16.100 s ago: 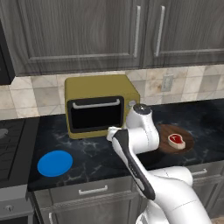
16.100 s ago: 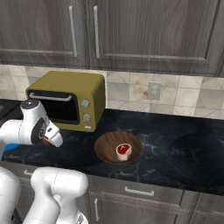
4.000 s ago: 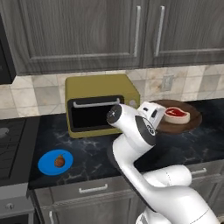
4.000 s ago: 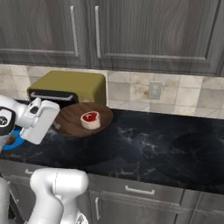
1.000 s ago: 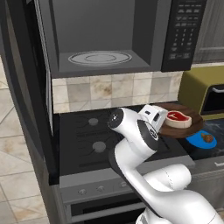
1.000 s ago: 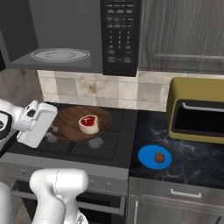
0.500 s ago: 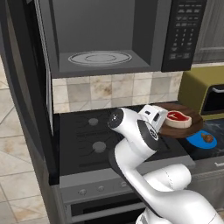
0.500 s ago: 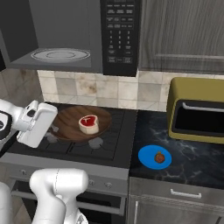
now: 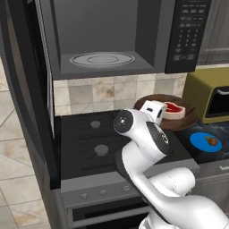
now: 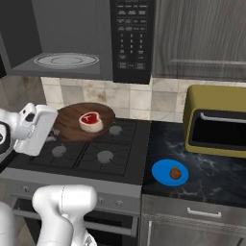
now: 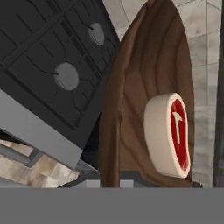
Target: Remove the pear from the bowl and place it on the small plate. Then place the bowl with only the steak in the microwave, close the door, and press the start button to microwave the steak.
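Note:
My gripper is shut on the near rim of the dark-brown wooden bowl, which hangs level above the stove. The red steak with its white rim lies in the bowl; the hand view shows the steak on the bowl's wood, fingertips hidden. The black microwave hangs above, its door swung open to the left, its keypad on the right. The pear rests on the small blue plate on the counter to the right.
A black stove with several burners lies under the bowl. A glass turntable sits on the microwave floor. A mustard-yellow countertop oven stands behind the plate on the dark marble counter.
The arm has moved the bowl a little over the last second. Since the older frames, the pear went onto the plate, the bowl was lifted, and the base drove left to the stove under the microwave.

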### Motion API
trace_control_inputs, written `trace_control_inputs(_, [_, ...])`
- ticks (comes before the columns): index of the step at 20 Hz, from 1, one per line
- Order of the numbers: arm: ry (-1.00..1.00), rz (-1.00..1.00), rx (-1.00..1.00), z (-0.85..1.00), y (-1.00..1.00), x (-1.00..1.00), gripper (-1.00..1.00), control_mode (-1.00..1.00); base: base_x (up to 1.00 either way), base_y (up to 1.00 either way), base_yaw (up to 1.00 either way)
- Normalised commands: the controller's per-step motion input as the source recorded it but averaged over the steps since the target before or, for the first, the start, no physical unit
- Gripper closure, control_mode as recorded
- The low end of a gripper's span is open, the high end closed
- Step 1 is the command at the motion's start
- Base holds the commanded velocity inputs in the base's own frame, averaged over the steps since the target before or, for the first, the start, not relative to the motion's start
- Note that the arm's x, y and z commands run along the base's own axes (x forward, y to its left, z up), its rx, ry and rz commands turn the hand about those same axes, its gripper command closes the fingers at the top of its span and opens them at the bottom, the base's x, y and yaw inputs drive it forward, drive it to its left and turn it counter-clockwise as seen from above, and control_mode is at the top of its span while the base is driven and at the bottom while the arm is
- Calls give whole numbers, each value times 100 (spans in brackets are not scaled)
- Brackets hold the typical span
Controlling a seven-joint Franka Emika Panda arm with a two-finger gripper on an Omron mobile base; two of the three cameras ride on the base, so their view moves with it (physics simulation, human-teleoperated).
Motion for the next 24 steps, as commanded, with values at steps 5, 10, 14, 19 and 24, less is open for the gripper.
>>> trace_control_inputs(5, [-12,31,-3,71,23,15,100,-100,0,0,0])
trace_control_inputs(10, [-11,26,-1,71,10,23,100,-100,0,0,0])
trace_control_inputs(14, [0,28,0,71,22,37,100,-100,0,0,0])
trace_control_inputs(19, [0,28,0,67,42,54,100,-100,0,0,0])
trace_control_inputs(24, [0,22,-1,56,37,65,100,-100,0,0,0])
